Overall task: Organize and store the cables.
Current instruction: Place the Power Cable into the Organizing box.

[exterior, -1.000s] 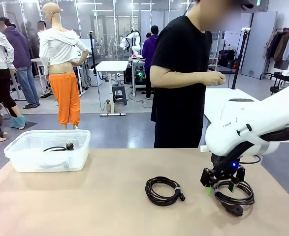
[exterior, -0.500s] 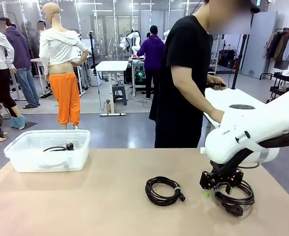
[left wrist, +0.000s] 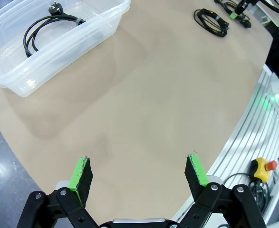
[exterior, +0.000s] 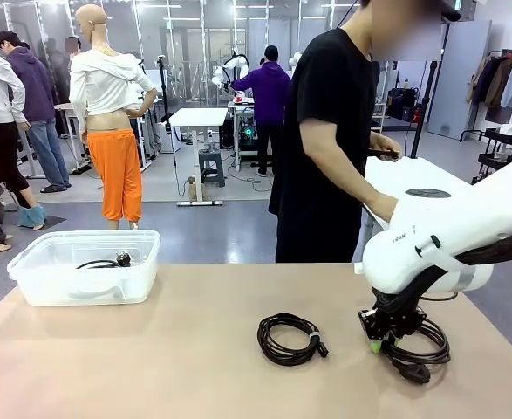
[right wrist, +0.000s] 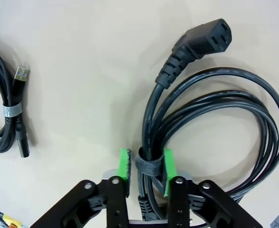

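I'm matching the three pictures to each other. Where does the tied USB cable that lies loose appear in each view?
Front view: the USB cable sits low in the centre, left of the right gripper.
Left wrist view: near the top right corner.
Right wrist view: at the left edge.
Shared landmark: the power cord beside it, clamped in the right gripper, with its plug at the top of the right wrist view.

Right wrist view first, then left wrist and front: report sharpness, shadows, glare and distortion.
Right wrist view: sharp, evenly lit, soft shadow under the power cable that the right gripper is shut on. Left wrist view: wide-angle curves the table edge; faint sheen on the clear bin. Front view: no motion blur on the right arm.
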`<action>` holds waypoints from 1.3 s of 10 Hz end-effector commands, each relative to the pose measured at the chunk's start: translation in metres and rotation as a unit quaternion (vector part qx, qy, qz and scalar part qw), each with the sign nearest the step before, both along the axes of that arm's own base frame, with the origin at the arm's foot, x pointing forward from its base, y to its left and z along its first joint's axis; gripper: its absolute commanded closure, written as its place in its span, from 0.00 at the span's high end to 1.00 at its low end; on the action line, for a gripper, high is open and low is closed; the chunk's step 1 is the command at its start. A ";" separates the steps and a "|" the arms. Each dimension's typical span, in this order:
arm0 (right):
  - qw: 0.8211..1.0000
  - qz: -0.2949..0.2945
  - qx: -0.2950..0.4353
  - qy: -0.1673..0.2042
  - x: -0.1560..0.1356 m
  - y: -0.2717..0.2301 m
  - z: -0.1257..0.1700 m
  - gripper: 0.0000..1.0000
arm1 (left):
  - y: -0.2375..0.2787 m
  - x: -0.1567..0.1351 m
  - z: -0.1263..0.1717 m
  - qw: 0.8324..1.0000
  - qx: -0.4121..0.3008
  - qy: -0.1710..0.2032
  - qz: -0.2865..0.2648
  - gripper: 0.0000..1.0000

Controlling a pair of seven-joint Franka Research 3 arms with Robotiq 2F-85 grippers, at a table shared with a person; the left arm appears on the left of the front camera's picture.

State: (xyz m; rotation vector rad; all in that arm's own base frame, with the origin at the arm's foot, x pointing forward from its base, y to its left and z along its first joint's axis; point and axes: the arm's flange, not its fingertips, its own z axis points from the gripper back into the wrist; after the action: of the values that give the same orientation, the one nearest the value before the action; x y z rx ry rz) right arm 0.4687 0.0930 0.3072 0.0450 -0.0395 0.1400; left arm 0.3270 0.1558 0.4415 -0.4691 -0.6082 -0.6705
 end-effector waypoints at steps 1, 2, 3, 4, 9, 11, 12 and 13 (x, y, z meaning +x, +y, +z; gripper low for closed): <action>1.000 -0.013 -0.008 -0.006 0.003 0.003 0.000 0.00 | -0.001 -0.001 -0.002 1.000 -0.006 -0.009 0.002 0.99; 1.000 -0.013 -0.010 -0.007 0.003 0.003 0.001 0.00 | -0.001 -0.001 -0.002 1.000 -0.006 -0.009 0.002 0.99; 1.000 -0.016 -0.012 -0.011 0.002 0.002 0.006 0.00 | -0.001 -0.001 -0.002 1.000 -0.006 -0.009 0.002 0.99; 0.999 -0.028 -0.011 -0.012 0.001 0.000 0.019 0.00 | -0.001 -0.001 -0.002 1.000 -0.006 -0.009 0.002 0.99; 0.999 -0.034 -0.006 -0.023 -0.004 0.002 0.107 0.00 | -0.001 -0.001 -0.002 1.000 -0.006 -0.009 0.002 0.99; 0.999 -0.022 0.013 -0.038 -0.009 -0.003 0.118 0.00 | -0.001 -0.001 -0.002 1.000 -0.006 -0.009 0.002 0.99; 0.999 -0.020 0.003 -0.029 -0.005 0.000 0.114 0.00 | -0.001 -0.001 -0.002 1.000 -0.006 -0.009 0.002 0.99; 0.999 -0.020 0.003 -0.029 -0.005 0.000 0.114 0.00 | -0.001 -0.001 -0.002 1.000 -0.006 -0.009 0.002 0.99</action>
State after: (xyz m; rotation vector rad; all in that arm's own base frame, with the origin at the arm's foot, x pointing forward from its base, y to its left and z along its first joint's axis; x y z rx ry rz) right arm 0.4625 0.0925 0.4236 0.0479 -0.1017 0.1003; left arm 0.3270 0.1558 0.4414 -0.4691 -0.6078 -0.6704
